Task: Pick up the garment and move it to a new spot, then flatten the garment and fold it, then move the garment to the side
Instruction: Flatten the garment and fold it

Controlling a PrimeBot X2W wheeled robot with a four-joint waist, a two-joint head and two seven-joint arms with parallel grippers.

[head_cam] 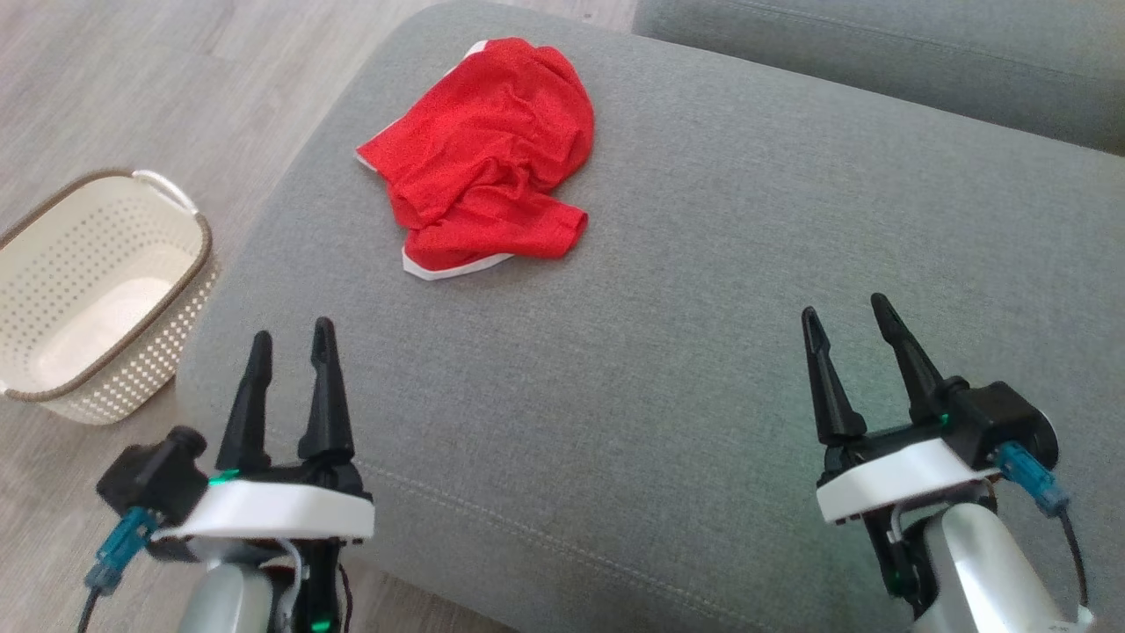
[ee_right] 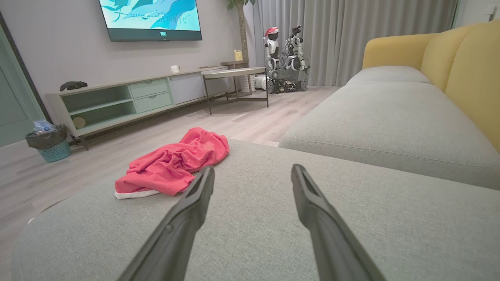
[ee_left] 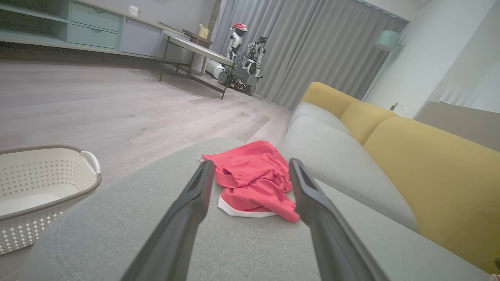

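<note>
A crumpled red garment (head_cam: 488, 158) with white trim lies on the far left part of a grey sofa cushion (head_cam: 703, 308). My left gripper (head_cam: 293, 336) hovers open over the cushion's near left corner, well short of the cloth. Its wrist view looks straight at the garment (ee_left: 254, 177) between the spread fingers (ee_left: 195, 195). My right gripper (head_cam: 844, 312) hangs open over the near right of the cushion, nothing between its fingers. In the right wrist view the garment (ee_right: 175, 162) lies ahead and to the left.
A white perforated basket (head_cam: 97, 290) stands on the wooden floor left of the cushion. A second grey seat cushion (head_cam: 879, 61) and yellow backrests (ee_left: 429, 168) lie beyond. A low table (ee_right: 238, 76), a TV cabinet (ee_right: 129, 99) and small robots (ee_right: 287, 58) stand across the room.
</note>
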